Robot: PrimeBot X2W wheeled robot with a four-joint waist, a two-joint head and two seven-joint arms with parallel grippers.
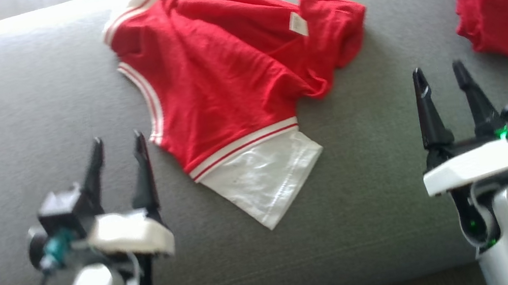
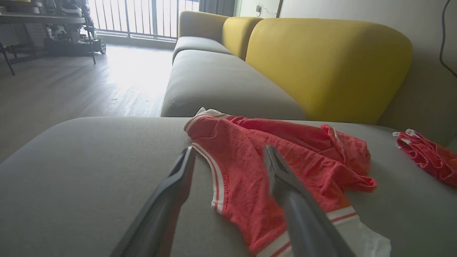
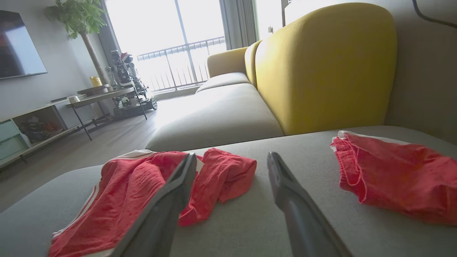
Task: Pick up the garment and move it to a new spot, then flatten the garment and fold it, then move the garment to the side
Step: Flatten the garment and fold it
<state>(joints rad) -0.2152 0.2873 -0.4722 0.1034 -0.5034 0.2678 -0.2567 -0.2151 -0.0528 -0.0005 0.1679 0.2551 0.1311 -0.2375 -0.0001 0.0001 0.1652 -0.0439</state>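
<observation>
Head view: high, downward onto cushion (image 1: 4, 98). Wrist views: low, near, sharing red garment (image 2: 242, 171).

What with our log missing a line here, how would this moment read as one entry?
phase: pre-grasp | left gripper: open, empty | right gripper: open, empty | garment: crumpled, untouched, on sofa cushion | second red garment: right side

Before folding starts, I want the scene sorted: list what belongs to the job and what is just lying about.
Job: red garment with white trim, crumpled on the grey seat; left claw, open; right claw, open.
Lying about: second red garment at the right; yellow backrest; potted plant; side table.
</observation>
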